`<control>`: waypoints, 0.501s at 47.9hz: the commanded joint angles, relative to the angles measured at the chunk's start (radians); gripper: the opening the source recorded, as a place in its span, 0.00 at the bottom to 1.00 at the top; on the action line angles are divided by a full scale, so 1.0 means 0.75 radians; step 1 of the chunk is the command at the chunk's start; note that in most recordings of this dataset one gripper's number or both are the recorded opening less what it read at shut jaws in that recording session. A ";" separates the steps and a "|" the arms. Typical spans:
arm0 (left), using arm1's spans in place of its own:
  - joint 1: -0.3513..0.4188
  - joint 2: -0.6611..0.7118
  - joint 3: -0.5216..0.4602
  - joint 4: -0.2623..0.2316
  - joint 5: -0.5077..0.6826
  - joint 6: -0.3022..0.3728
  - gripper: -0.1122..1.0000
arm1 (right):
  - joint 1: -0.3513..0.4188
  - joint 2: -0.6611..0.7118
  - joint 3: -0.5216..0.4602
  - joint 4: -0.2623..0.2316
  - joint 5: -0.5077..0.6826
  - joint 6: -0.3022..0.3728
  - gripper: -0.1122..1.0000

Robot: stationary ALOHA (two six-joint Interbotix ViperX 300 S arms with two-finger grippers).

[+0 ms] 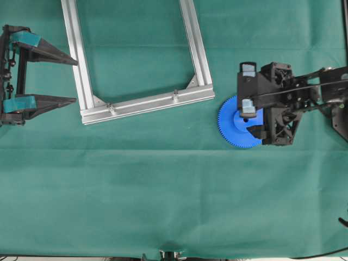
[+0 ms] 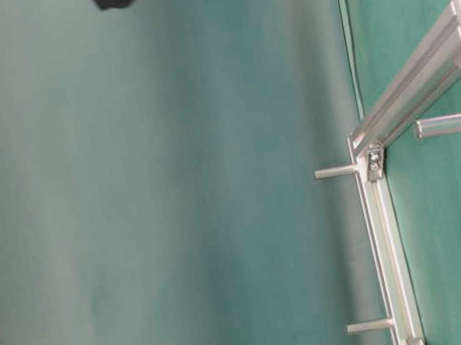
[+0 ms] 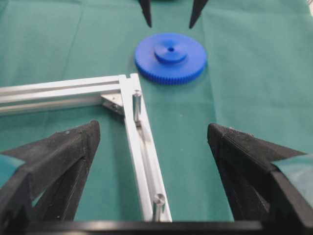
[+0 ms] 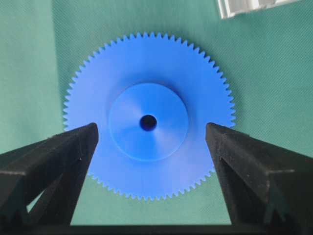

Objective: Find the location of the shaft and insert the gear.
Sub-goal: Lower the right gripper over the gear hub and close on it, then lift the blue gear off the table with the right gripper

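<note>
Right gripper spread above the gear, nothing grasped

Overhead: the gear lies flat on the green surface, just right of the frame; right gripper released above it, left gripper released, well apart. Left wrist: shaft upright on the crossbar. Right wrist: fingers flank the hub.

No legible text, label, brand, number or sign is showing on any surface in the four views; nothing readable is being recorded.
</note>
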 commanded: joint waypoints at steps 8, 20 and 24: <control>0.002 0.012 -0.039 -0.002 -0.004 -0.002 0.98 | 0.006 0.027 -0.006 -0.004 -0.027 0.000 0.93; 0.002 0.018 -0.037 -0.002 -0.004 -0.002 0.98 | 0.008 0.067 0.025 -0.004 -0.080 0.002 0.93; 0.002 0.022 -0.039 -0.002 -0.002 -0.002 0.98 | 0.008 0.092 0.029 -0.004 -0.084 0.002 0.93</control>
